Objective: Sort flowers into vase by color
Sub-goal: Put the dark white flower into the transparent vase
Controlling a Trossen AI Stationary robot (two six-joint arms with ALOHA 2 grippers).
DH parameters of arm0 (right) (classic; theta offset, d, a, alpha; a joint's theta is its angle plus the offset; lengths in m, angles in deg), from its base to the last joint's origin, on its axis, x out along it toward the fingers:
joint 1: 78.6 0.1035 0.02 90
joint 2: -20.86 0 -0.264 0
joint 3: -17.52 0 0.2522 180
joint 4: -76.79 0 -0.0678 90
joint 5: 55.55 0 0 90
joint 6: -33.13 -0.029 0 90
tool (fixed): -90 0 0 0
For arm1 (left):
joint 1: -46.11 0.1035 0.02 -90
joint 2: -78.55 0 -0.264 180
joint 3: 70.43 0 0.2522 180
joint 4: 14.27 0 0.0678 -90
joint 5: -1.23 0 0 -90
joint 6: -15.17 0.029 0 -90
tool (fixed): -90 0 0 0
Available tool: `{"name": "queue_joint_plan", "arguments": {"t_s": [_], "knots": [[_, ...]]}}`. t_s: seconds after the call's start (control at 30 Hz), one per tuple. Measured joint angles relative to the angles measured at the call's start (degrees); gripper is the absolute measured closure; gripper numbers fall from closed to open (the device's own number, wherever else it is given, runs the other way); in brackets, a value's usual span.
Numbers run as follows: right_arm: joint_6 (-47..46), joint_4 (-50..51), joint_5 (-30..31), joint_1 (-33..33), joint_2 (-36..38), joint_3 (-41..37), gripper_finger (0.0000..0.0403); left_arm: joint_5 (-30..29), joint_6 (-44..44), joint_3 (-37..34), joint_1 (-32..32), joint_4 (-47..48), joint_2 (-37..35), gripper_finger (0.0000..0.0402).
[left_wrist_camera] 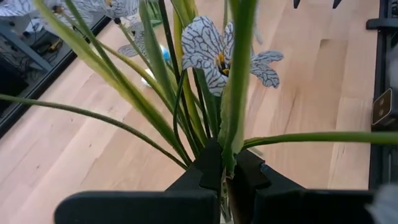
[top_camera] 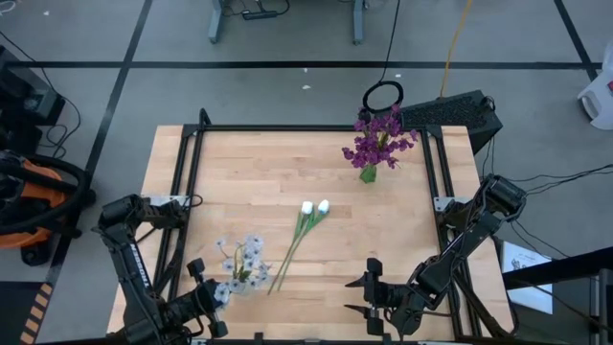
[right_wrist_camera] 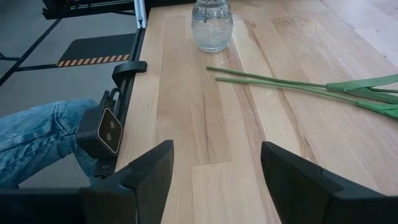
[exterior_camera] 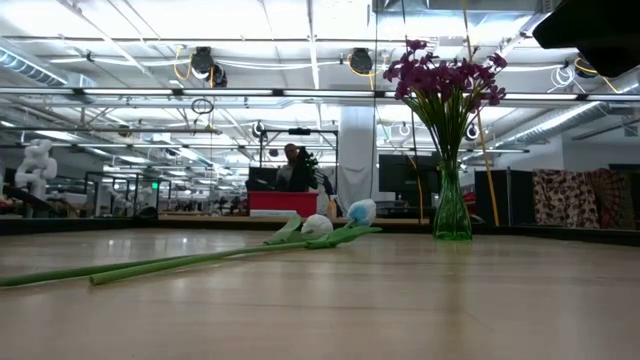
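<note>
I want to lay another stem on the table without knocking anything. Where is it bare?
Bare wood: the far left quarter, left of the purple flowers in the green vase, and the strip between the white tulips and the open right gripper. Crowded: near left, where the left gripper grips the pale sprig by the clear vase.

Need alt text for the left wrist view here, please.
The left gripper is shut on the green stems of the pale blue sprig, its veined blossoms fanning out above the wooden table.
</note>
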Motion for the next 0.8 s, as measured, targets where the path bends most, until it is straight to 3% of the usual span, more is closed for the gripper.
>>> {"name": "queue_joint_plan", "arguments": {"t_s": [0.33, 0.8], "knots": [[-0.03, 0.00, 0.00, 0.00, 0.00, 0.00, 0.0170, 0.03, -0.88, 0.00, 0.54, 0.03, 0.00, 0.0381], [-0.03, 0.01, 0.00, -0.02, 0.00, 0.00, 0.0170, 1.48, -0.92, 0.00, 0.80, 0.02, 0.00, 0.0230]]}}
